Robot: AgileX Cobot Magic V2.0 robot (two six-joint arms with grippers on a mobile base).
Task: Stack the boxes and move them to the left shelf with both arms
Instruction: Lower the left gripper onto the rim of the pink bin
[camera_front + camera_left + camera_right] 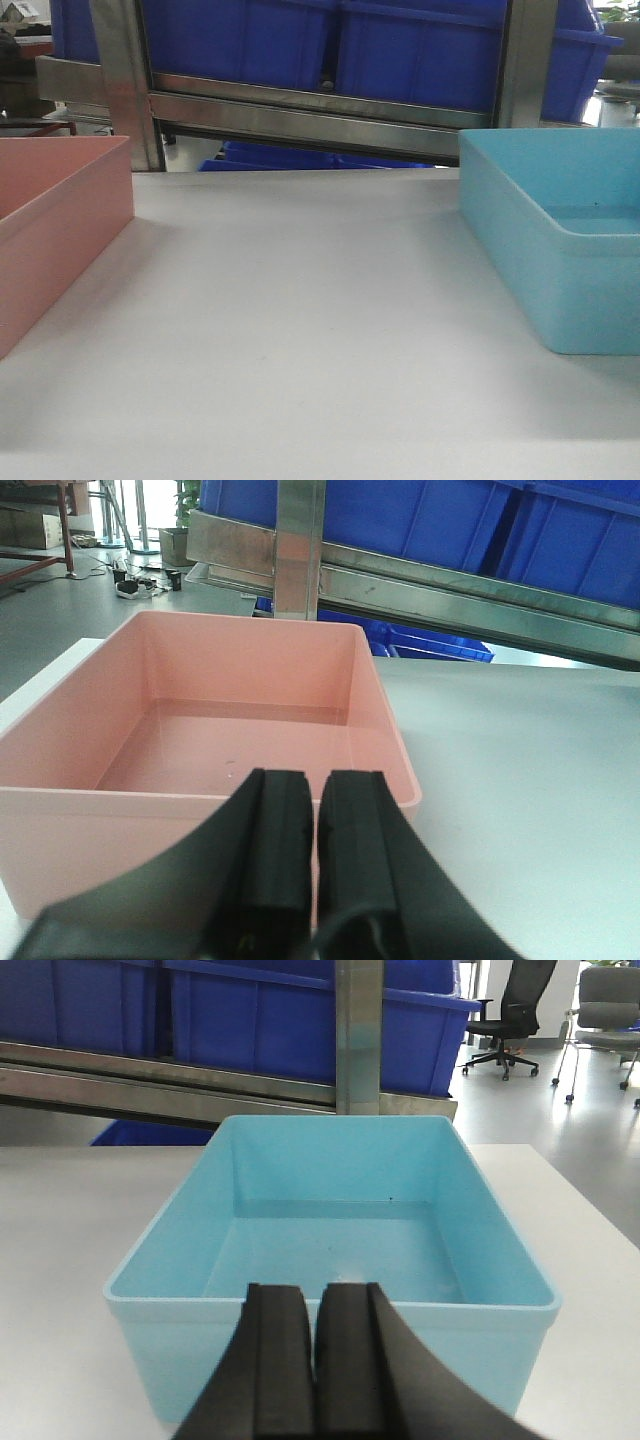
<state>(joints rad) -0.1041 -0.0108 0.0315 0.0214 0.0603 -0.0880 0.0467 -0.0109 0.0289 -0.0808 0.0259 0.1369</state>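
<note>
Pink tub (250,680) before left claw (317,780), blue tub (340,1170) before right claw (316,1295)

we look into an industrial workshop or lab: dark blue crates (250,40) on a steel-framed rack (300,112), office chairs (515,1005) on a bare grey floor (560,1110), cables (135,585) trailing.

Low front view, wrist views close behind pink tub (250,670) and blue tub (330,1175), all toward rack (300,115).
</note>
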